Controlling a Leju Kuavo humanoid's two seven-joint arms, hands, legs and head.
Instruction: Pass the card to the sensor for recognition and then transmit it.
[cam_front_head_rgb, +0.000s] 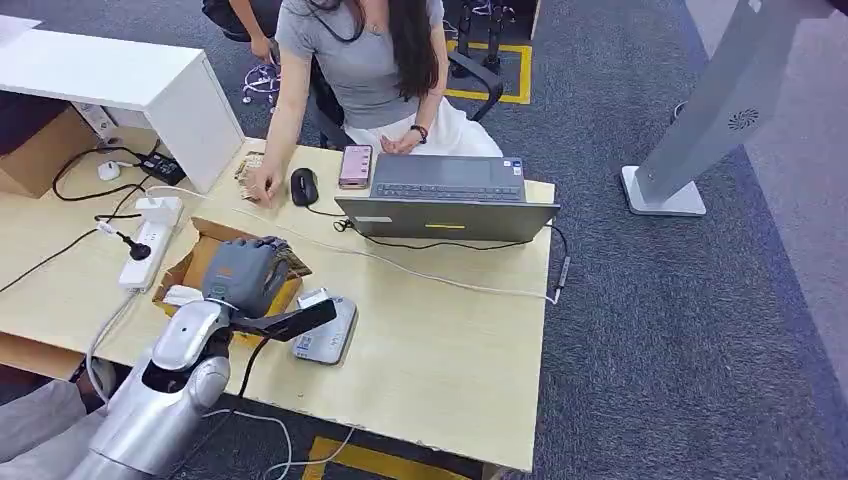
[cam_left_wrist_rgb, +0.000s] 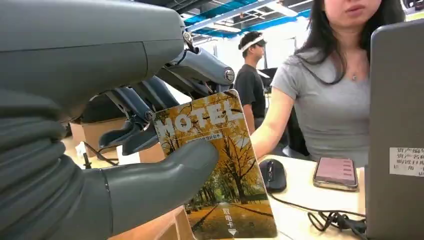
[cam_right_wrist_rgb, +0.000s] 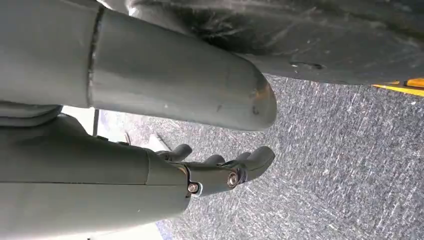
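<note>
Card sits pinched in my left robot hand near the sensor; my thumb's shallow hold could let it slip, while my right robot hand hangs empty, fingers loosely apart.

Head view: high up, angled forward and down over the table, whole top plus surrounding carpet in frame, left arm entering from the bottom. Left wrist view: low, near table-top level, right behind the left hand, facing across the table toward the person seated at the far edge. Both share the laptop, mouse and phone along that far edge. Right wrist view: close behind the right hand, facing carpet.
</note>
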